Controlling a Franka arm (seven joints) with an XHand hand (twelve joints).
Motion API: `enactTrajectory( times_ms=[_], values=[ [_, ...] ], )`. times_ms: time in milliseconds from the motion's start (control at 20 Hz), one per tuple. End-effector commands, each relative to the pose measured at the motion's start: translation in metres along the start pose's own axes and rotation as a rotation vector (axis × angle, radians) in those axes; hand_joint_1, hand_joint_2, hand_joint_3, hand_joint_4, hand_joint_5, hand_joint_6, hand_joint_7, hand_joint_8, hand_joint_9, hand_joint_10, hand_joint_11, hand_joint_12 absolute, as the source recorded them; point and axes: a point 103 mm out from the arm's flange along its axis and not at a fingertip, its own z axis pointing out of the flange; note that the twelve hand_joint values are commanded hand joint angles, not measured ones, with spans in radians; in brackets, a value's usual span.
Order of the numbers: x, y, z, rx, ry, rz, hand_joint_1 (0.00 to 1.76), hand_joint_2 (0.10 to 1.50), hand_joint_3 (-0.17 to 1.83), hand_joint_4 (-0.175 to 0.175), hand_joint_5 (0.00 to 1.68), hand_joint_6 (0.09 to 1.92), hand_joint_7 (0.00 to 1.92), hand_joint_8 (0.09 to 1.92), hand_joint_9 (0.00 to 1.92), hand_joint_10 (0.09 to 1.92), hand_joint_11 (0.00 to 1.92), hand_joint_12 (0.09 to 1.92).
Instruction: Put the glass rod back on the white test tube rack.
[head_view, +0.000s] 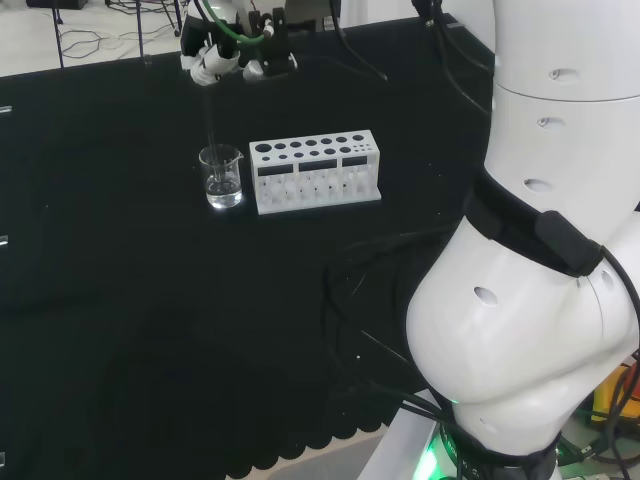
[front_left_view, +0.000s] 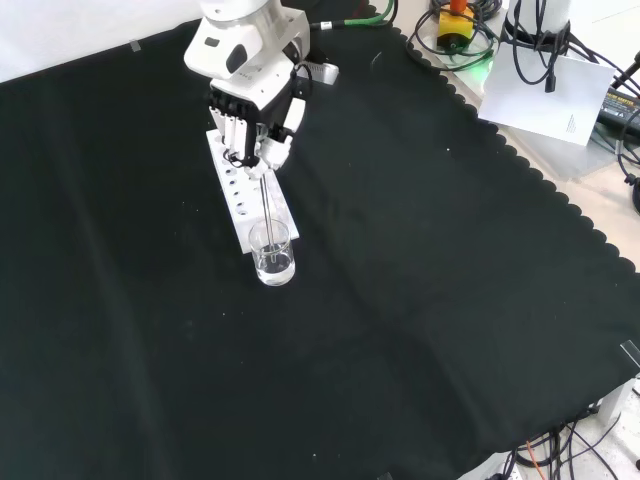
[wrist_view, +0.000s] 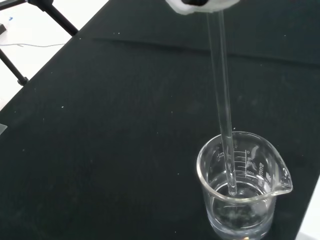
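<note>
step: lift out | black and white hand (front_left_view: 255, 120) fingers pinch thin clear glass rod (wrist_view: 224, 110), tip in small clear glass beaker (wrist_view: 242, 187) | advice: raise straight, clear rim, then over white holed test tube rack (head_view: 315, 170)

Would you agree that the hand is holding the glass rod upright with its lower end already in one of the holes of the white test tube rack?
Not quite. The hand does hold the glass rod upright, but its lower end is inside the small glass beaker, not in a hole of the white test tube rack. The wrist view shows the tip dipping into the beaker.
</note>
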Motion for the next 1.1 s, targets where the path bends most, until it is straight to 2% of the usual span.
enactTrajectory(
  times_ms=[50,650,1100],
  values=[
    [0.007,0.004,0.001,0.002,-0.001,0.001,1.28,1.11,0.03,-0.175,0.98,0.71,1.0,1.31,1.51,1.13,1.43,1.18],
    [0.021,0.013,-0.017,-0.012,0.001,0.002,1.28,1.11,0.03,-0.175,0.98,0.71,1.0,1.31,1.51,1.13,1.43,1.18],
    [-0.002,0.0,-0.038,-0.022,-0.004,0.052,1.28,1.11,0.02,-0.175,0.98,0.71,1.0,1.31,1.51,1.13,1.43,1.18]
  ],
)
